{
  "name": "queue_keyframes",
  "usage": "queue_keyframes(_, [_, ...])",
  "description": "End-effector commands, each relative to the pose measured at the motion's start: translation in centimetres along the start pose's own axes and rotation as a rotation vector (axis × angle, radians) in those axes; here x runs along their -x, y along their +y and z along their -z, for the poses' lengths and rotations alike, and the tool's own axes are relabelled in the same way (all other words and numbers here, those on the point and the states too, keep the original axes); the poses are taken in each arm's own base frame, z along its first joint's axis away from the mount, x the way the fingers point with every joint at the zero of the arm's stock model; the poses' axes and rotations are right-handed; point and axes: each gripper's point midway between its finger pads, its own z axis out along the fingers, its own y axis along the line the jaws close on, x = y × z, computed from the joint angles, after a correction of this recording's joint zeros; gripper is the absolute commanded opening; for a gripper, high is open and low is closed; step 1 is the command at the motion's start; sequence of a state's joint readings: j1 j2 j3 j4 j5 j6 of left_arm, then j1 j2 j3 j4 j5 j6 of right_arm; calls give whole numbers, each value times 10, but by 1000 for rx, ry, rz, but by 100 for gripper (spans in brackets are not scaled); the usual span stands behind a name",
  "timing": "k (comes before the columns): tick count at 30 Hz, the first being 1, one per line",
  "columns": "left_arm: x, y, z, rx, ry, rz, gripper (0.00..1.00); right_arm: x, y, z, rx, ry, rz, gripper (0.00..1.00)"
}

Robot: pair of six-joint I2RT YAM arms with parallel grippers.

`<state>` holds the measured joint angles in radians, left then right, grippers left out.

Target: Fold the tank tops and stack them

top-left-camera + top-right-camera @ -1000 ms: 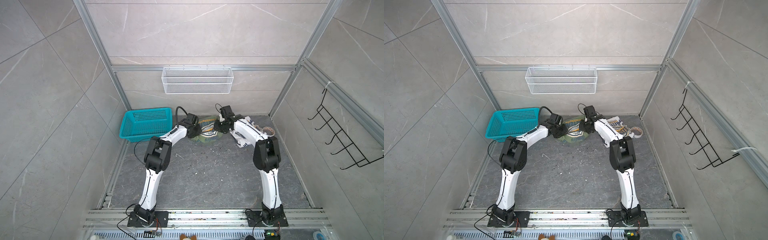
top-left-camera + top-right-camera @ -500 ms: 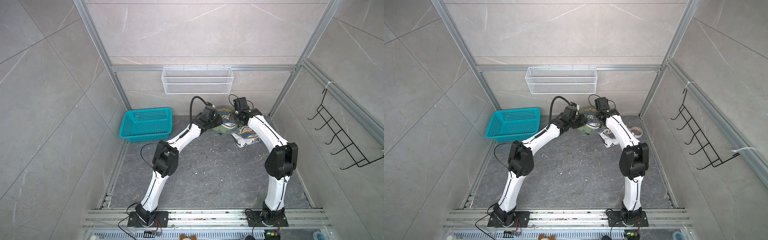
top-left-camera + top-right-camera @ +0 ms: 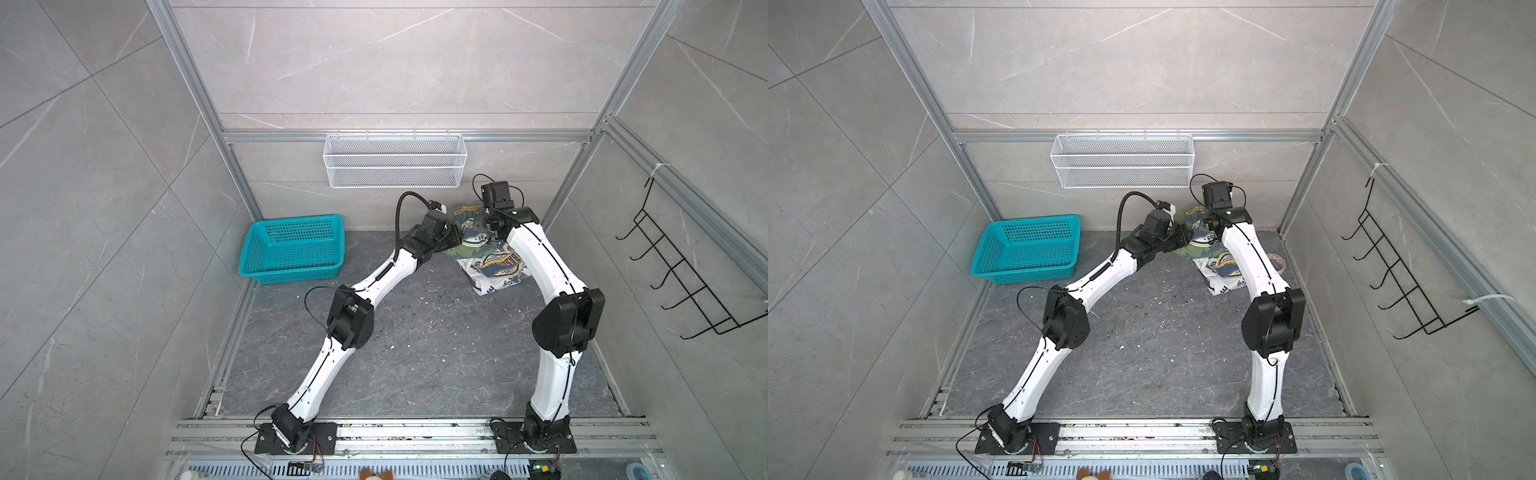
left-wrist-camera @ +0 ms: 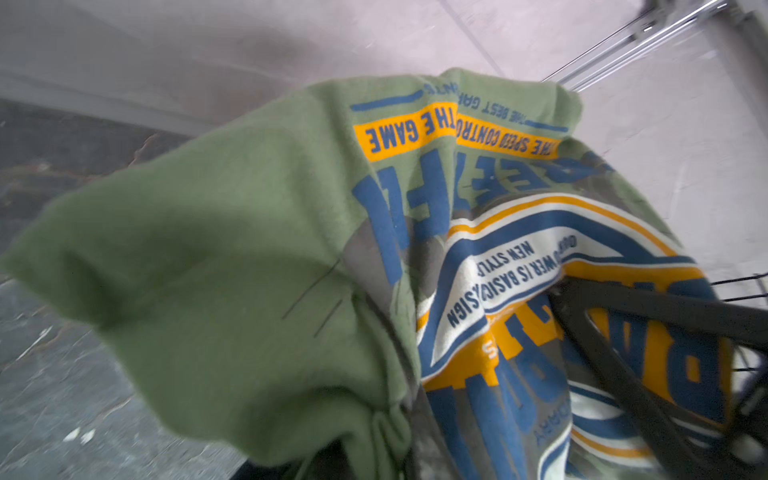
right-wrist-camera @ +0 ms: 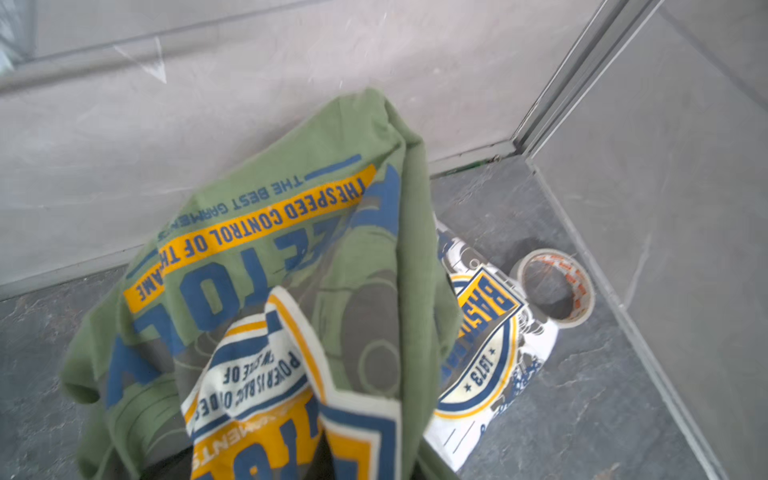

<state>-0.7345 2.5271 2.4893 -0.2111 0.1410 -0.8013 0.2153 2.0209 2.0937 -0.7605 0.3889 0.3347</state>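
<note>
The green tank top (image 4: 208,249) hides the left claw (image 3: 452,239) and right claw (image 3: 483,221) clenching it; two tops, the white tank top (image 3: 494,272) at five o'clock.

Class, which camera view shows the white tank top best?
The right wrist view: the white top lies folded, badge readable, one edge hidden by the green top. In both top views it is small and partly behind the right arm. The left wrist view shows none of it.
</note>
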Motion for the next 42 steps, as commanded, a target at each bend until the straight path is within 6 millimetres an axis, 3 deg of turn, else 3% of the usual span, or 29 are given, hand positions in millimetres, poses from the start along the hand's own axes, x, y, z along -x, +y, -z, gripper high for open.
queue_keyframes(1, [7, -48, 0, -140, -59, -53, 0, 7, -4, -3, -49, -27, 27, 7])
queue_keyframes(10, [-43, -50, -34, -202, -8, -60, 0, -7, -31, -37, -226, -13, 65, 8])
queue_keyframes(15, [-58, -51, -46, -225, -15, -66, 0, -8, -45, -53, -275, -18, 94, 10])
queue_keyframes(21, [-94, -47, -63, -235, 23, -80, 1, -4, -50, -51, -313, -34, 148, 11])
queue_keyframes(24, [-112, -41, -68, -205, 45, -98, 1, -8, -43, -53, -269, -14, 171, 13])
queue_keyframes(30, [-101, -29, -68, -170, 13, -88, 1, -9, -13, -47, -202, -47, 257, 14])
queue_keyframes(33, [-96, -26, -69, -164, -4, -95, 1, -12, -3, -57, -199, -40, 286, 14])
queue_keyframes(42, [-103, -9, -83, -148, -28, -101, 2, -13, -20, -91, -267, -14, 287, 14])
